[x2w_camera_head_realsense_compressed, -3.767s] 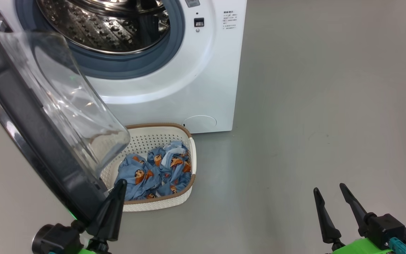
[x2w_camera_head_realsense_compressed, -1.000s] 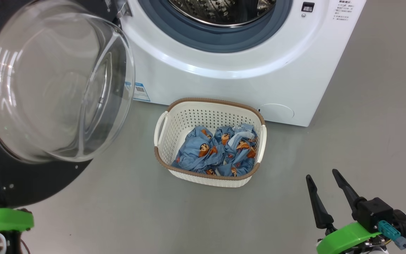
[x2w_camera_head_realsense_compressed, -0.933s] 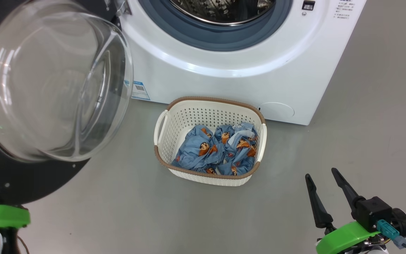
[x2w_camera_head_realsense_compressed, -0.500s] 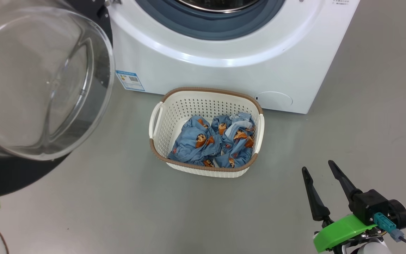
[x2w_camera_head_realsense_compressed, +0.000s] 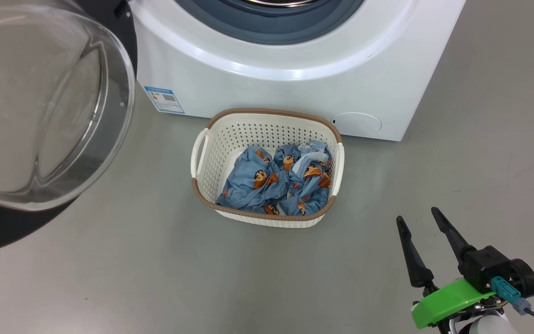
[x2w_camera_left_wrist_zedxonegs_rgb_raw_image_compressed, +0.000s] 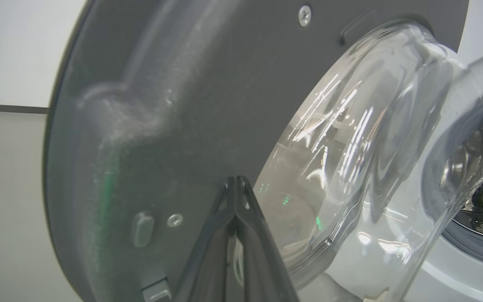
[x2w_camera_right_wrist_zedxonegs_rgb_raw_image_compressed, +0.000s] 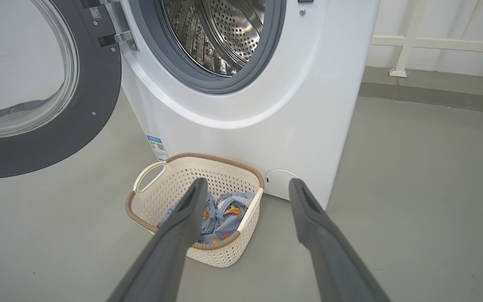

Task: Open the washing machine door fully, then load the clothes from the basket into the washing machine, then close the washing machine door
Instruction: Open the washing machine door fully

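Door-opening step is looking done: the large round black-rimmed, glass-bowled washing machine door [x2w_camera_right_wrist_zedxonegs_rgb_raw_image_compressed: 94, 96] is standing wide off the big white front-loading washing machine [x2w_camera_head_realsense_compressed: 271, 88]. The left end effector [x2w_camera_left_wrist_zedxonegs_rgb_raw_image_compressed: 236, 181], fingers pressed together, is pointing at the door's inner side; contact unclear. The right end effector [x2w_camera_head_realsense_compressed: 416, 215], fingers apart and empty, is hovering beside the cream perforated plastic basket [x2w_camera_head_realsense_compressed: 271, 112] on the floor, which is holding the light blue bear-print clothes [x2w_camera_head_realsense_compressed: 276, 181]. Loading is coming next, likely calling for a reach down into the basket and a pinch on the fabric.

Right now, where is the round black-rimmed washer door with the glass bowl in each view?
Head view: round black-rimmed glass door, upper left, bowl toward camera.
Left wrist view: its dark grey inner side spans the centre, bowl at right.
Right wrist view: door, upper left, swung open.
Shared landmark: grey rubber seal, right of the door in all three.
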